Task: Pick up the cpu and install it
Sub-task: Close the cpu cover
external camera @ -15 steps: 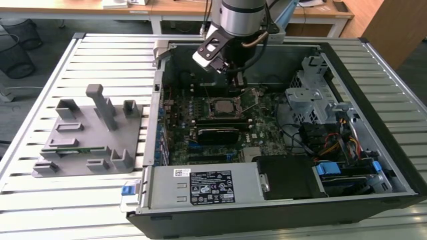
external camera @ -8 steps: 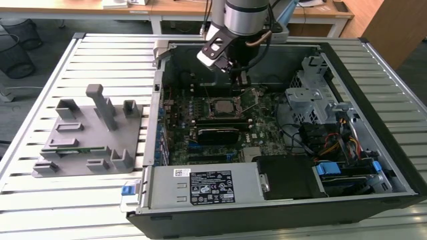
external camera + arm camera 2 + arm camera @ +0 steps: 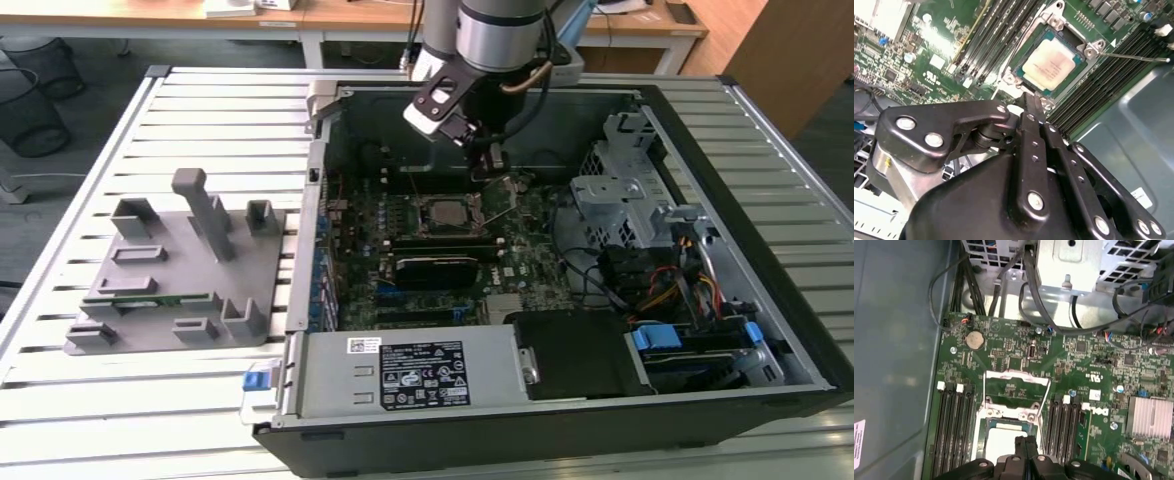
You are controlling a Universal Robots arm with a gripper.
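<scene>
Black and jointed, the end effector (image 3: 1030,100) has its 2 thin fingers pressed together with nothing between them. In both wrist views the closed tips hang just over the edge of the socket (image 3: 1019,75), apart from the chip. The cpu (image 3: 1051,65) lies flat inside that socket, with its pale metal top facing up and a thin greenish rim around it. In the first wrist view the end effector (image 3: 1024,441) sits just beside the cpu (image 3: 1006,437), and the socket's metal load plate (image 3: 1016,377) stands swung open beyond it. Dark memory slots (image 3: 956,430) run along both sides of the socket on the green motherboard (image 3: 1089,355).

In the exterior view the end effector (image 3: 497,160) reaches down from the upper centre of the frame into the open computer case (image 3: 534,440). The cpu (image 3: 445,213) is just below it, near the frame's middle. A grey power supply (image 3: 400,370) fills the lower part of the case. The case rests on a slatted metal desk (image 3: 200,110). A grey moulded fixture (image 3: 174,290) lies on the desk at the exterior view's left, well apart from the arm.
</scene>
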